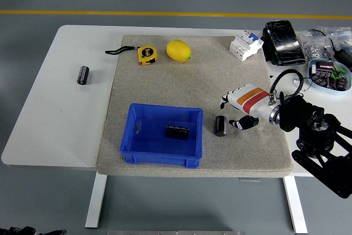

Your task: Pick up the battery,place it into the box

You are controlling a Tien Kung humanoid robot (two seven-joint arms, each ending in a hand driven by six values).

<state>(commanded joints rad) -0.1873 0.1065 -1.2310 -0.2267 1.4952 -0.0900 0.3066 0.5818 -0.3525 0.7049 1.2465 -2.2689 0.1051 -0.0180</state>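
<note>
The battery (220, 126) is lying on the grey mat (209, 81), just beside the blue box's (132, 136) right wall and not yet lifted. One dark cell (177, 131) is already sitting inside the box. The right hand (234, 111) is hovering beside the battery, fingers apart and gripping nothing. Toward the bench's (60, 108) near edge the mat is offering free room; the box is lying close on the left.
</note>
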